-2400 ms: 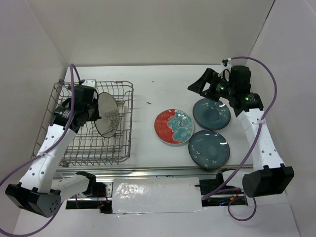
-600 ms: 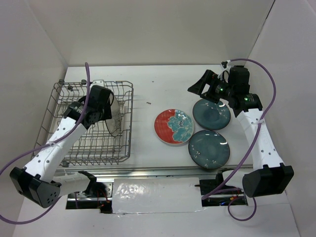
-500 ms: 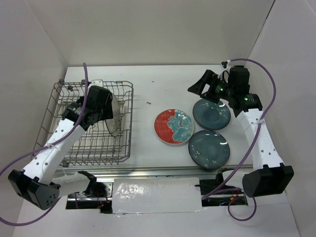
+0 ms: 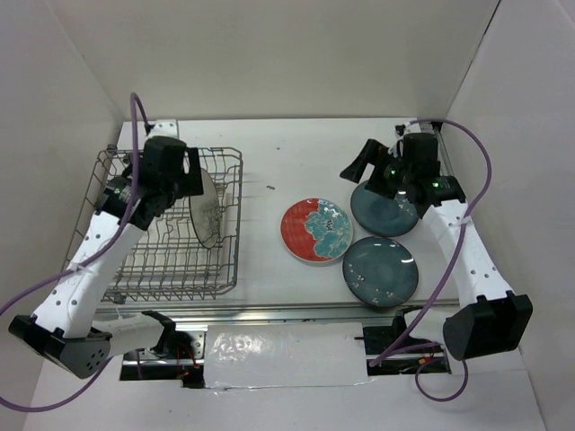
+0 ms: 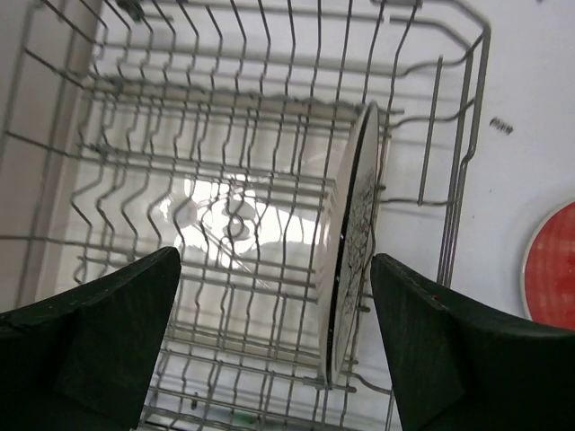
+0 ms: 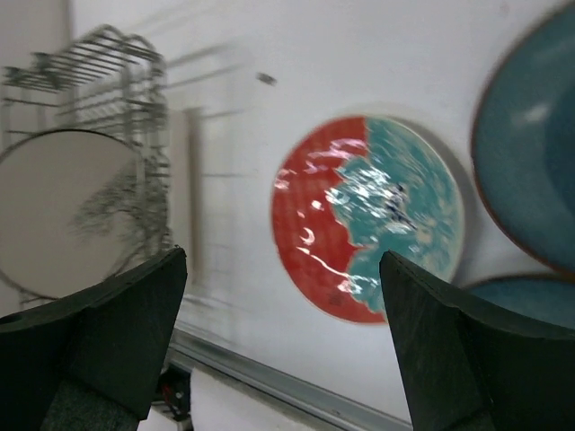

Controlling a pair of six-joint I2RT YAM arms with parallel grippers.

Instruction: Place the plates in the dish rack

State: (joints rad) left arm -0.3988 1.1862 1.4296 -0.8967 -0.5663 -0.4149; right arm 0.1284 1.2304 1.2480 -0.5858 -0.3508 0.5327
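Now the left gripper (image 5: 274, 269) had let go, jaws wide; the cream plate (image 5: 352, 242) stood on edge, unheld, in the dish rack (image 4: 235, 224) near the bench's (image 4: 296, 153) left edge: one plate loaded.

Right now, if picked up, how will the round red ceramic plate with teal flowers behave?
The round red ceramic plate with teal flowers probably stays stiff, and its shiny glaze looks slippery. It lies flat on the white table, so its rim may be hard to catch.
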